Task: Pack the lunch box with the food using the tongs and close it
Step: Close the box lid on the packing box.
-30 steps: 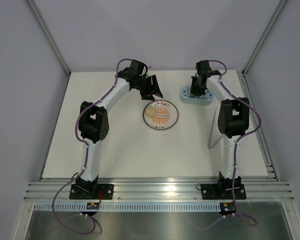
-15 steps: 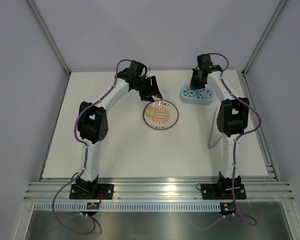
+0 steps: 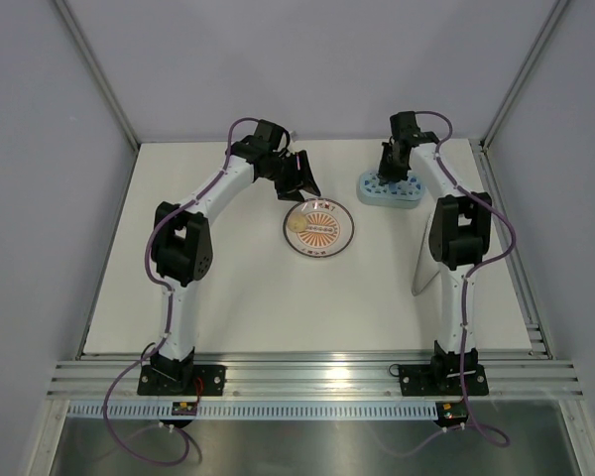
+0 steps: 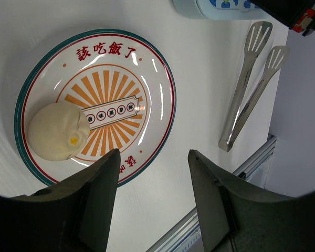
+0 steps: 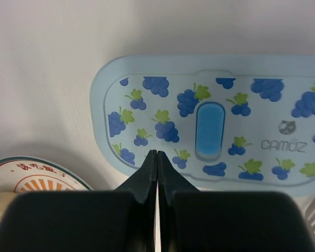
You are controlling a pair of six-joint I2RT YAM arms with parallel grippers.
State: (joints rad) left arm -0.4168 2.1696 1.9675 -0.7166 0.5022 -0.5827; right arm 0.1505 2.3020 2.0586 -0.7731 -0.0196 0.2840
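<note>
The lunch box (image 3: 402, 195) stands at the far right with its grape-patterned lid (image 5: 215, 123) on top, so its inside is hidden. My right gripper (image 5: 156, 153) is shut and empty, its tips hovering over the lid's left end (image 3: 387, 178). The tongs (image 4: 249, 84) lie flat on the table beside the right arm (image 3: 423, 260), with nothing holding them. One piece of food, a pale round bun (image 4: 56, 131), sits on the plate (image 4: 147, 73). My left gripper (image 4: 153, 155) is open and empty above the plate's far edge (image 3: 306, 186).
The plate (image 3: 329, 238) with its orange sunburst lies mid-table between the arms, and its rim (image 5: 37, 173) shows in the right wrist view. Grey walls enclose the table on three sides. An aluminium rail (image 3: 307, 372) runs along the near edge.
My right gripper has drawn back a little from the lid toward the far wall, still shut. The left gripper has barely shifted above the plate.
</note>
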